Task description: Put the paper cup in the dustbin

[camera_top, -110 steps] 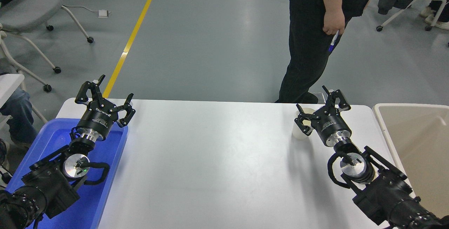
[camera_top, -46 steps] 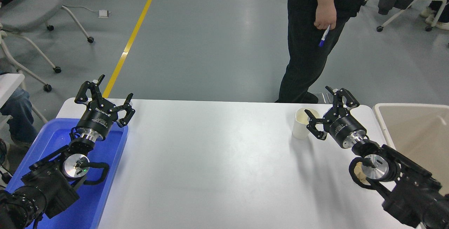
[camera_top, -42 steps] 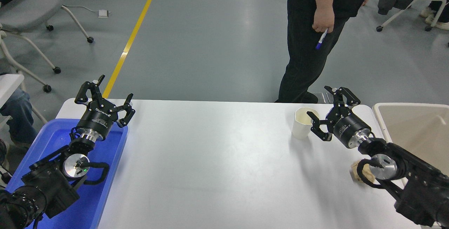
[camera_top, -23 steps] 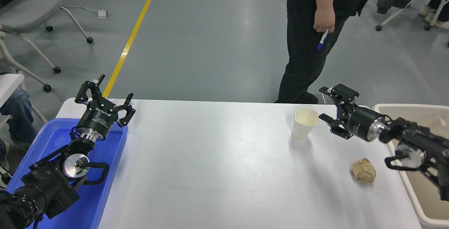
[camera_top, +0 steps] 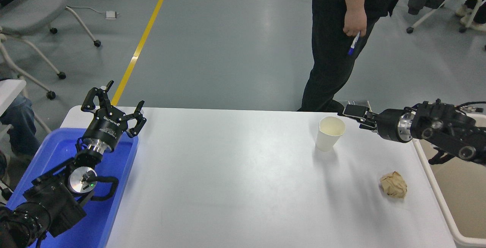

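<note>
Right now the right gripper [camera_top: 351,110] sits just right of the paper cup [camera_top: 329,133], not touching; finger spread unreadable edge-on. Cup stands upright, looks empty: light, thin-walled, crushable. Pinch mid-wall gently. Dustbin [camera_top: 436,198] lies behind the claw.

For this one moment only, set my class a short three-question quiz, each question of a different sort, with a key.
1. True or false: the paper cup stands upright on the table.
2. Which lies nearer the dustbin: A, the paper cup; B, the brown paper ball?
3. Fill in: the left gripper hangs over the ____ tray.

Key
1. True; it is empty, mouth up.
2. B.
3. Blue. The right gripper comes in sideways just right of the cup, not holding it.
</note>
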### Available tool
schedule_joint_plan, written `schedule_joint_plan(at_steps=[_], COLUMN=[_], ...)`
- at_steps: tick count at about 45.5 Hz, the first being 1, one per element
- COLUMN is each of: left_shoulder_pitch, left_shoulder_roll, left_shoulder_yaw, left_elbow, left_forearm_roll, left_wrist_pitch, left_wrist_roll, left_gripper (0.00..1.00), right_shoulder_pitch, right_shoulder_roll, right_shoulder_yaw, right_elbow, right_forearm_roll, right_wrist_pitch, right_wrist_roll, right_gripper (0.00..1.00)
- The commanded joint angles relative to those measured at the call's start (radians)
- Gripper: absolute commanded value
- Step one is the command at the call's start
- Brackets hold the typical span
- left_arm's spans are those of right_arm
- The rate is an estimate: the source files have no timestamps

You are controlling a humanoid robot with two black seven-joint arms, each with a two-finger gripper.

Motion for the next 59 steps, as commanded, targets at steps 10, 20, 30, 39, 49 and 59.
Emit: schedule_joint_plan(at_steps=[10, 20, 30, 39, 49, 59], left_shoulder_pitch=[0.000, 0.000, 0.000, 0.000, 0.000, 0.000], left_shoulder_roll=[0.000, 0.000, 0.000, 0.000, 0.000, 0.000], left_shoulder_yaw=[0.001, 0.001, 0.001, 0.000, 0.001, 0.000], left_elbow=[0.000, 0.000, 0.000, 0.000, 0.000, 0.000], left_forearm_roll=[0.000, 0.000, 0.000, 0.000, 0.000, 0.000], left_wrist_pitch=[0.000, 0.000, 0.000, 0.000, 0.000, 0.000], left_wrist_roll=[0.000, 0.000, 0.000, 0.000, 0.000, 0.000], left_gripper=[1.00, 1.00, 1.00, 1.00, 1.00, 1.00], right_shoulder_pitch=[0.044, 0.049, 0.047, 0.036, 0.024, -0.016], right_shoulder_roll=[0.182, 0.197, 0.245, 0.271, 0.288, 0.332], right_shoulder_yaw=[-0.150, -0.222, -0.358, -0.415, -0.412, -0.383], right_elbow=[-0.166, -0.215, -0.326, -0.386, -0.390, -0.430], right_forearm_roll=[-0.040, -0.040, -0.040, -0.040, -0.037, -0.017], right_wrist_pitch=[-0.029, -0.041, -0.077, -0.089, -0.097, -0.129], right_wrist_roll=[0.000, 0.012, 0.058, 0.074, 0.074, 0.074], right_gripper=[1.00, 1.00, 1.00, 1.00, 1.00, 1.00])
